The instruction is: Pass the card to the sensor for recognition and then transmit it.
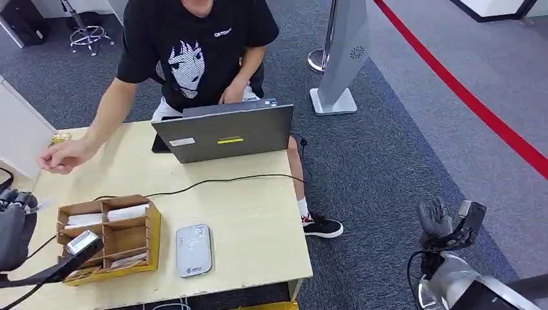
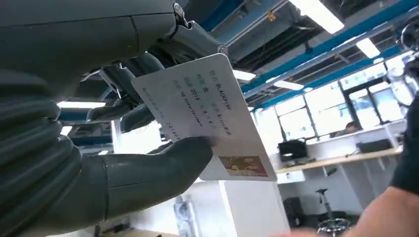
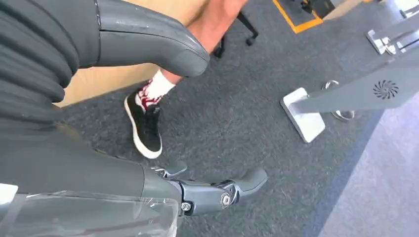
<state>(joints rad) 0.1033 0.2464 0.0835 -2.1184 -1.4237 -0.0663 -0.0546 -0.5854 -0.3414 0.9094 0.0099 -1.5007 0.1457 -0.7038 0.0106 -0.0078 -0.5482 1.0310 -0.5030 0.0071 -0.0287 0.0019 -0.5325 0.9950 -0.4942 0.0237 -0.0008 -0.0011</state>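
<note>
Card [image 2: 207, 113] in left hand [image 2: 123, 163]

Light wooden table [image 1: 258, 213] on dark grey carpet [image 1: 375, 161]; a red barrier belt [image 1: 465, 97] runs diagonally over a paler grey floor [image 1: 491, 45]; a grey panel stand [image 1: 342, 58] on a pale square base beside a chrome post foot [image 1: 318, 61]; a chrome-based stool [image 1: 87, 32] at upper left; a white partition [image 1: 19, 135] at the table's left edge. Left wrist view: blue ceiling beams [image 2: 341, 42] carrying strip lights [image 2: 321, 15]; bright windows [image 2: 346, 103] above a long wooden workbench [image 2: 341, 160].
</note>
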